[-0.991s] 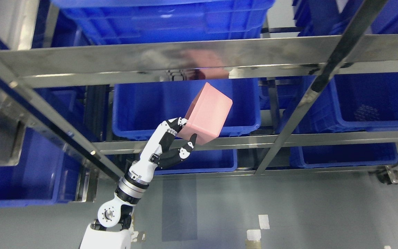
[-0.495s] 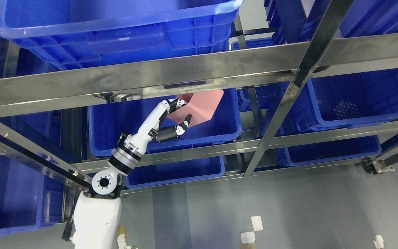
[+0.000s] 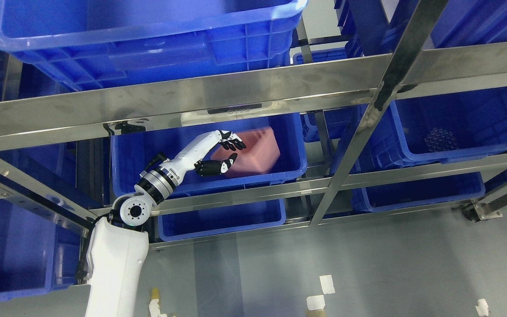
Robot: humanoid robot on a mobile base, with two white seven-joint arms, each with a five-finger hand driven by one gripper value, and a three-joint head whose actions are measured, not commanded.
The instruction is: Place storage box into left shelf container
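Storage box of pale pink plastic [image 3: 253,151], blurred, lies inside the blue plastic shelf container [image 3: 165,145], towards its right side. The white-and-black left hand [image 3: 225,152] is just left of the box, fingers [image 3: 235,141] spread and apparently clear of it. Placement looks essentially done; only withdrawing the arm seems left.

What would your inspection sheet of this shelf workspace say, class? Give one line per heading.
Surface: steel shelf rack, blue bins on several levels.
Job's things: pink storage box lies blurred inside the left shelf container; whether it has settled cannot be told.
Clutter: right bin holds a dark round cluster; tape scraps on the floor.
Grippers: left hand beside the box, fingers spread, holding nothing; right not in view.
Cables: nothing seen.
Surroundings: grey floor.
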